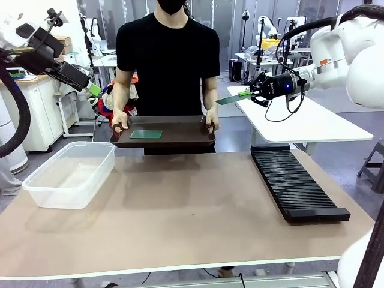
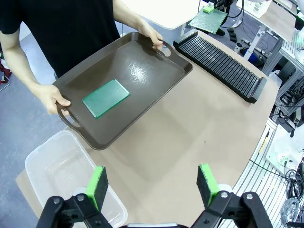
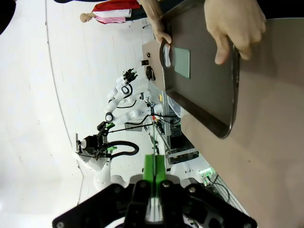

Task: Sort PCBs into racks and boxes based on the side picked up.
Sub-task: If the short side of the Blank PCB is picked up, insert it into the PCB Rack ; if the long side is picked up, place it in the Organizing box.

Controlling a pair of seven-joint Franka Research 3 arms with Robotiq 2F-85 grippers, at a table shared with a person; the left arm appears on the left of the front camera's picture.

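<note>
A person holds a dark brown tray [image 1: 180, 139] over the table's far edge, with one green PCB [image 1: 146, 134] lying flat on it. That PCB [image 2: 105, 98] also appears in the left wrist view. My right gripper [image 1: 251, 92] hangs high at the far right, above the rack's far end, shut on the edge of a second PCB [image 1: 231, 99] that sticks out level toward the person. Its green pads [image 3: 148, 172] are pressed together. My left gripper [image 2: 152, 186] is open and empty, up at the far left above the box [image 1: 69, 174].
The long black slotted rack [image 1: 297, 183] lies on the right of the table. The clear plastic box [image 2: 57, 171] stands at the left, with nothing showing in it. The person's hands [image 1: 119, 123] grip both tray handles. A white side table [image 1: 312, 123] stands behind the rack.
</note>
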